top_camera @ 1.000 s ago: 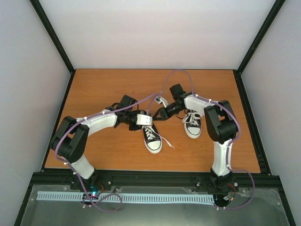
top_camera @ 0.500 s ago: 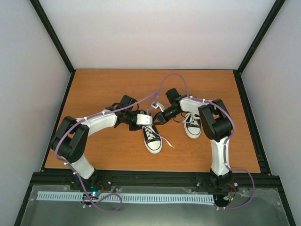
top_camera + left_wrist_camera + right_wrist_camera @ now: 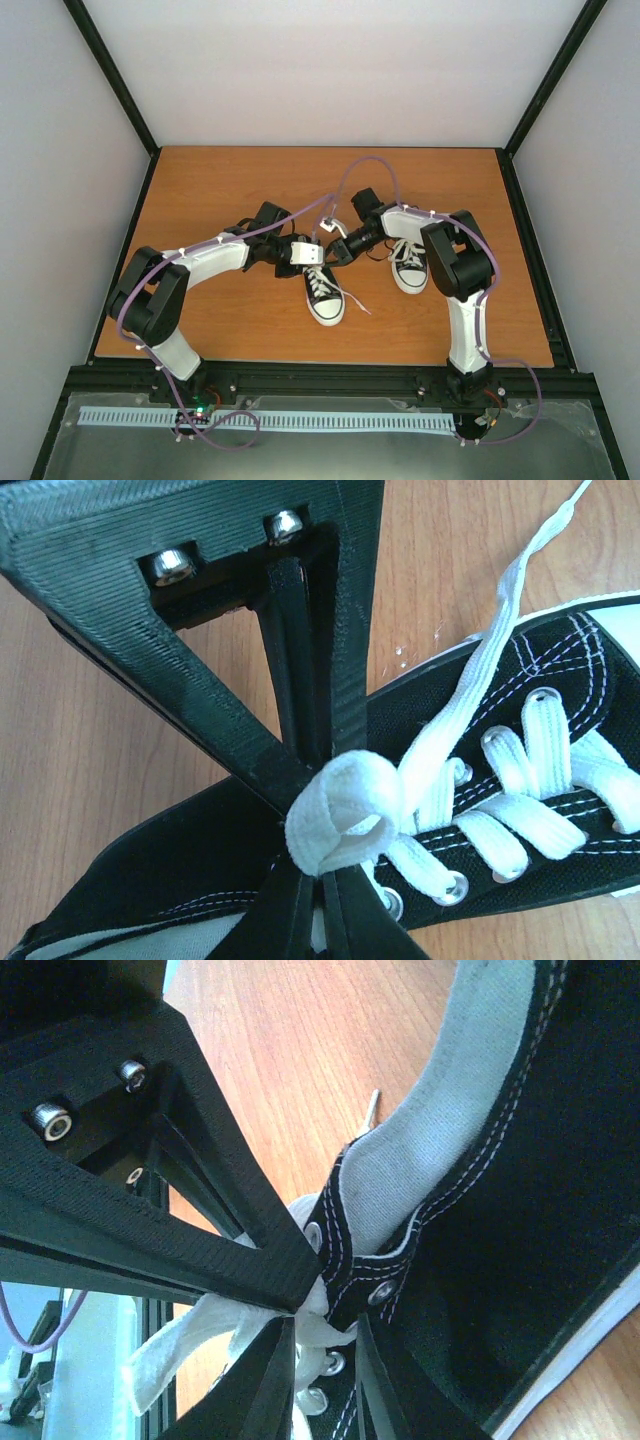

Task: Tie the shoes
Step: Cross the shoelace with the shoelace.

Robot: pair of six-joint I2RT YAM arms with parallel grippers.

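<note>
Orange-brown wood-grain worktop [image 3: 250, 180], rectangular. A black frame rail [image 3: 330, 378] runs along its near edge, and black posts [image 3: 112, 75] rise from the two far corners. Plain white wall panels [image 3: 330, 70] close in the back and both sides. In front of the rail, a white slotted strip [image 3: 300, 420] lies across a grey metal sheet [image 3: 570, 450].

I see matt black canvas on the shoe [image 3: 160, 875], soft woven white cloth laces [image 3: 345, 810], shiny metal eyelets [image 3: 453, 886], ridged matt black plastic on my left end effector [image 3: 320, 870], smooth wood-grain desk [image 3: 100, 750].
</note>
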